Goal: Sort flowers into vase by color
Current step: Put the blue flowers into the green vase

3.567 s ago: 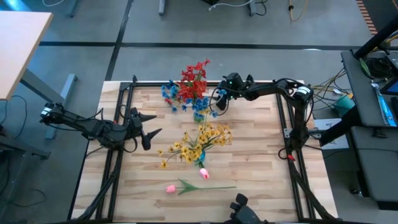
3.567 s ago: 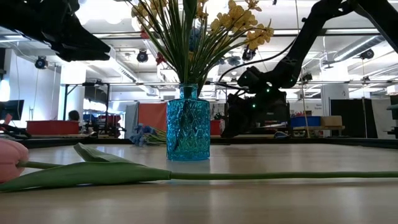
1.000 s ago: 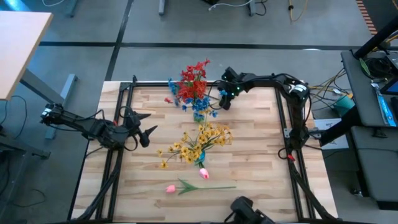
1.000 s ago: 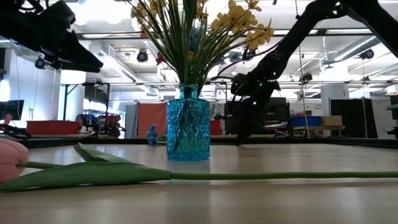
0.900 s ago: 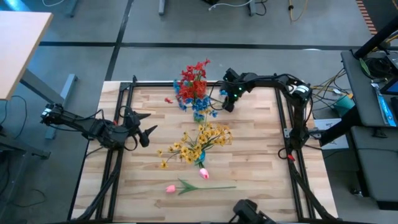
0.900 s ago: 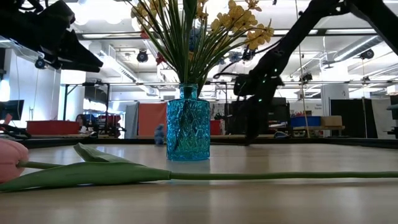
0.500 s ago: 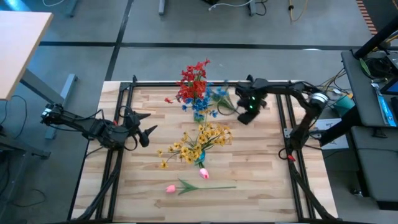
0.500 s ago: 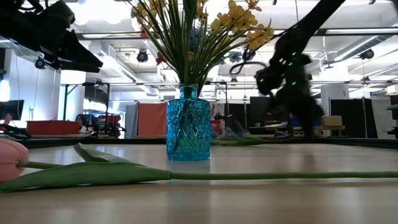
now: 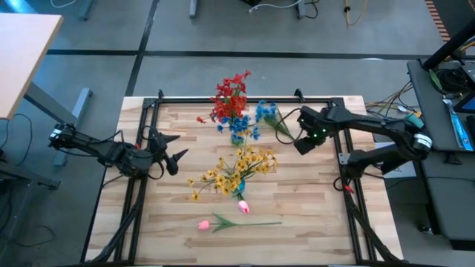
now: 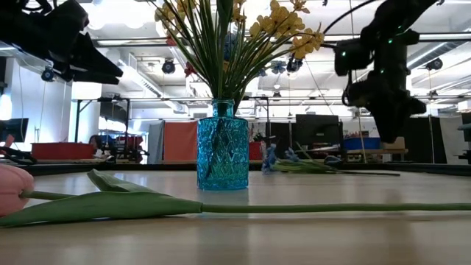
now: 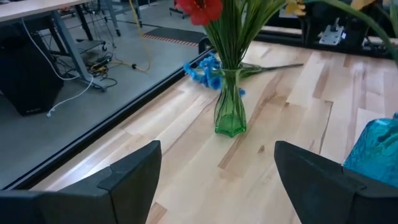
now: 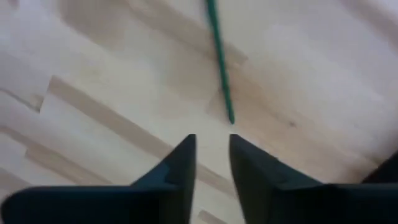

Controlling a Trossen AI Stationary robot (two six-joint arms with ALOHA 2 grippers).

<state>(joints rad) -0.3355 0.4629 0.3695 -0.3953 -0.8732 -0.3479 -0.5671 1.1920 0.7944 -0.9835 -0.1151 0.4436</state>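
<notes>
My right gripper hovers over the table's right part, fingers a narrow gap apart, just above the free end of a blue spray's stem. That blue spray lies flat on the table, also seen low. Red flowers stand in a green glass vase, with more blue blossoms beside them. Yellow flowers stand in the blue vase. A pink tulip lies near the near edge. My left gripper waits open at the left.
A second pink bud shows by the blue vase. A small red blossom sticks out over the wood at the left of the red flowers. A black frame rims the table. Bare wood lies right of the yellow flowers and along the near right.
My right gripper has moved from beside the red flowers toward the table's right edge and risen. The blue spray slid with it along the table to the right and now lies still, its stem end just beyond the fingertips.
</notes>
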